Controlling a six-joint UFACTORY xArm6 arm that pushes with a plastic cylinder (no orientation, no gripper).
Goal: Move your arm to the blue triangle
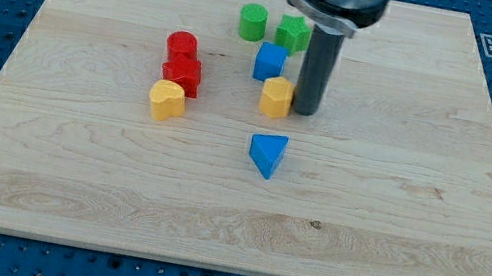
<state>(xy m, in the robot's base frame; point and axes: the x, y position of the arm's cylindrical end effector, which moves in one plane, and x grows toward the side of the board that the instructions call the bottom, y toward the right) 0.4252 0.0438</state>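
My tip [303, 112] rests on the wooden board [70, 158] just right of the yellow block [276, 97], above the blue triangle [268, 153] at centre frame; it has no jaws.

blue triangle [268, 153], blue cube [269, 62], two red blocks [181, 61], two yellow blocks [167, 100], two green blocks [253, 23], pale wood board [400, 186]

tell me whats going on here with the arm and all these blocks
A robot arm's rod rests on a wooden board, my tip right beside a yellow block. The blue triangle it should reach lies apart, toward the view's bottom. Red, green, yellow blocks and a blue cube sit nearby.
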